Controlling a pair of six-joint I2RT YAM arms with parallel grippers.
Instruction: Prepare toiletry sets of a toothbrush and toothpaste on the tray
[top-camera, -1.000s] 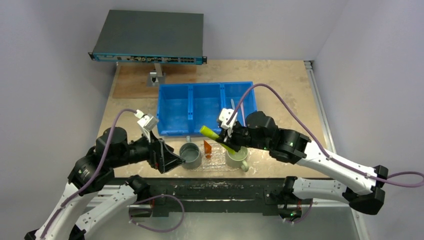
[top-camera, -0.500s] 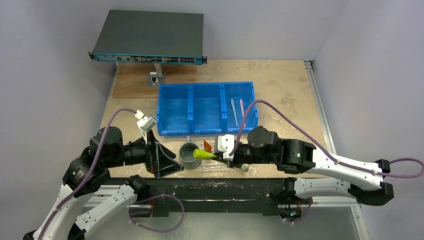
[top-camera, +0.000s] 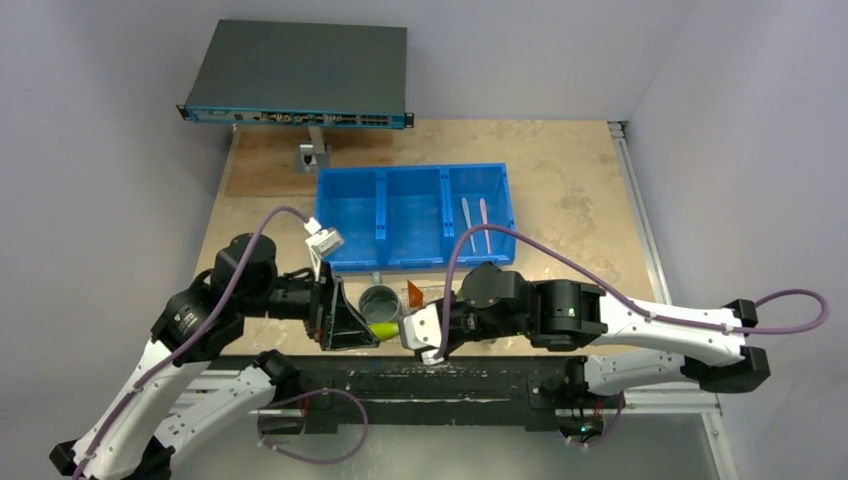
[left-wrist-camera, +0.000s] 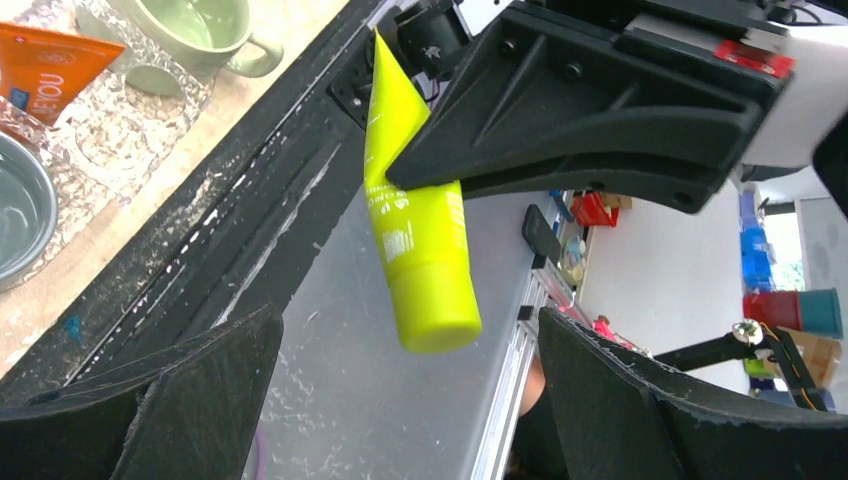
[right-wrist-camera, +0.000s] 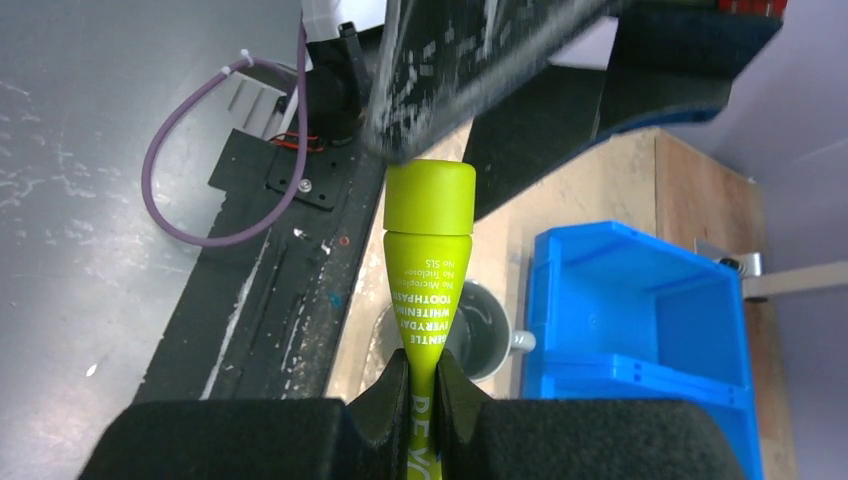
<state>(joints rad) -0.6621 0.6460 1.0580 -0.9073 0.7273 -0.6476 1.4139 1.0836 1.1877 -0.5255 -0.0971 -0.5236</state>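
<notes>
Moved: right gripper (right-wrist-camera: 422, 385), swung from above the tray (left-wrist-camera: 120, 150) to the table's near edge. It pinches the green tube (left-wrist-camera: 420, 250) around its middle, cap toward the left gripper (left-wrist-camera: 410, 400), whose fingers are spread wide. Orange tube (left-wrist-camera: 45, 70): on tray. Toothbrushes (top-camera: 477, 224): blue bin (top-camera: 350, 215), right compartment.

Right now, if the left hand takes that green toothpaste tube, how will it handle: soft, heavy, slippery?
Probably light: the right hand holds the green toothpaste tube around its middle with no visible sag. Its plastic body looks smooth and soft, so it may dent or slip. The round cap end might roll.
</notes>
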